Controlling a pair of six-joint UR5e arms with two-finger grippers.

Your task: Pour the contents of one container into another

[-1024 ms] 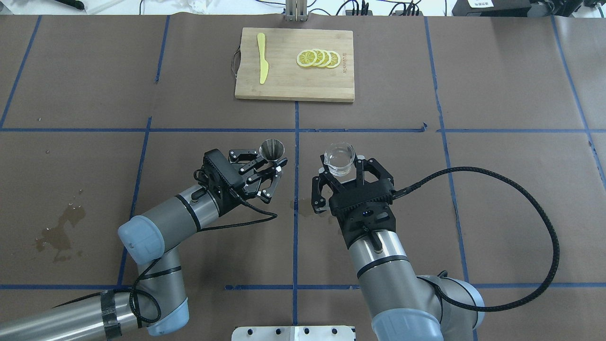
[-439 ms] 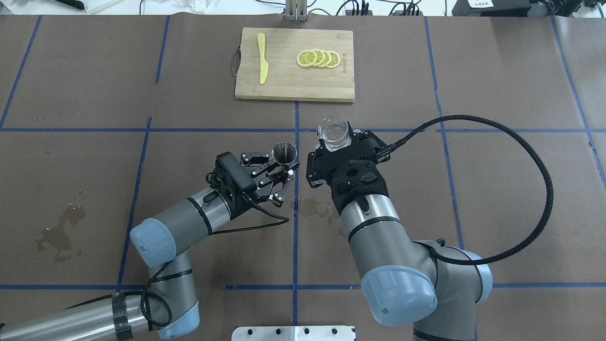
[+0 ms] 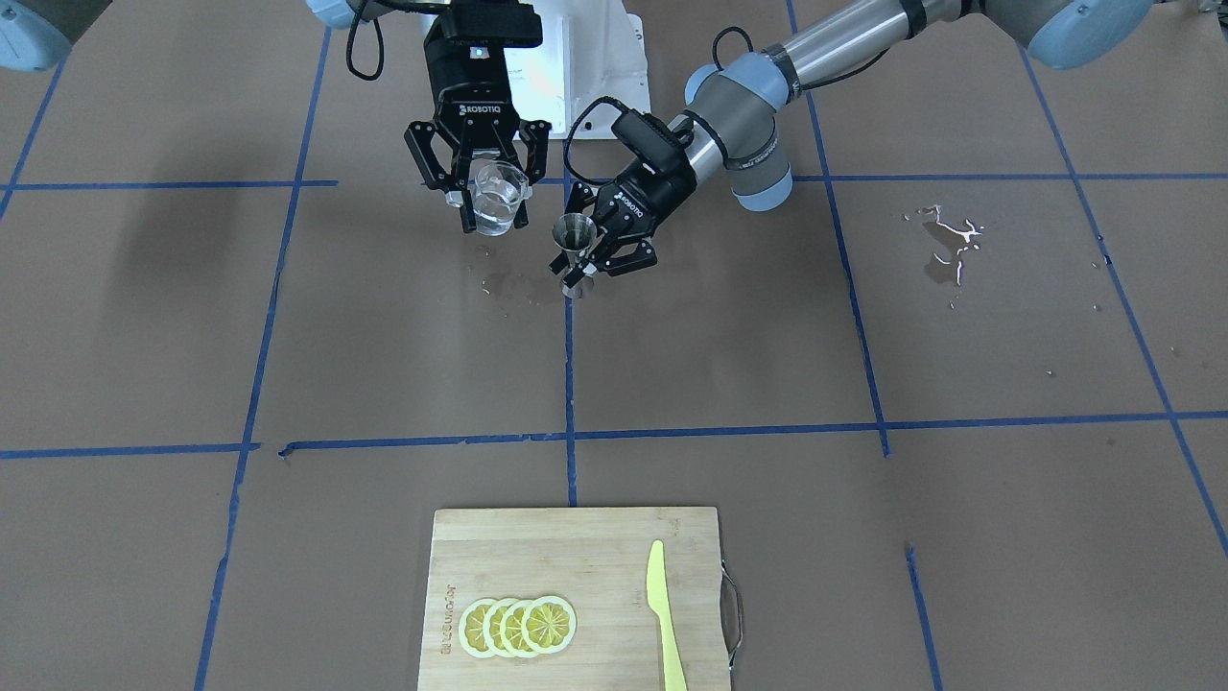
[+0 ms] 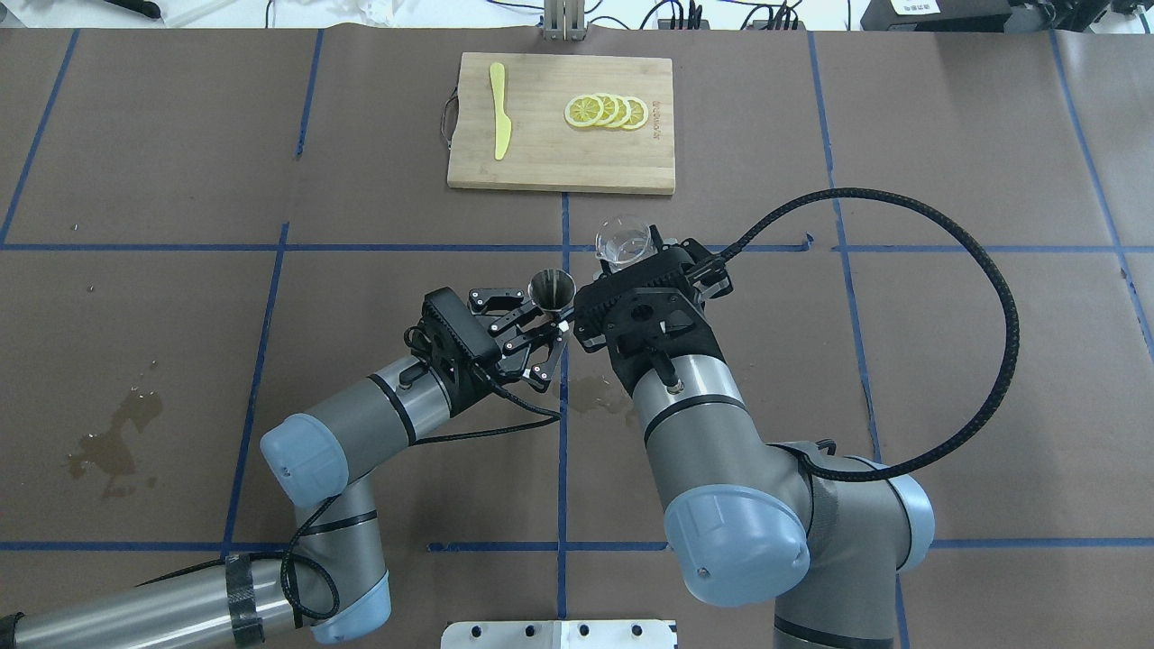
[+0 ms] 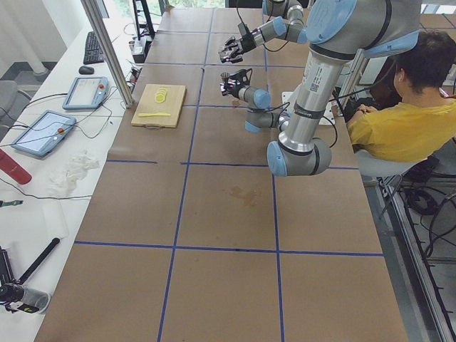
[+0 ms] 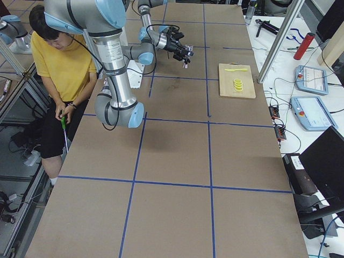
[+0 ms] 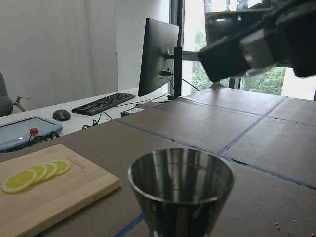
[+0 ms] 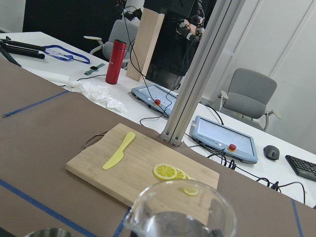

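The clear glass cup (image 4: 625,242) with a spout holds some clear liquid, and my right gripper (image 4: 633,263) is shut on it, holding it up off the table. In the front-facing view the cup (image 3: 499,197) hangs roughly upright in the right gripper (image 3: 491,209). The steel hourglass jigger (image 4: 551,288) stands upright with its mouth open upward, and my left gripper (image 4: 546,321) is shut on its waist. The jigger (image 3: 576,235) is just beside the cup and slightly lower, a small gap apart. The left wrist view shows the jigger's bowl (image 7: 180,190) looking dry inside.
A wooden cutting board (image 4: 541,162) at the far centre carries lemon slices (image 4: 606,111) and a yellow knife (image 4: 499,110). A wet patch (image 4: 599,397) lies under the grippers and a puddle (image 4: 117,442) at the left. A person (image 5: 406,121) sits behind the robot.
The right gripper has carried the cup forward and to the left, close to the jigger. The left gripper has moved the jigger to the right, toward the centre line. Both stay shut.
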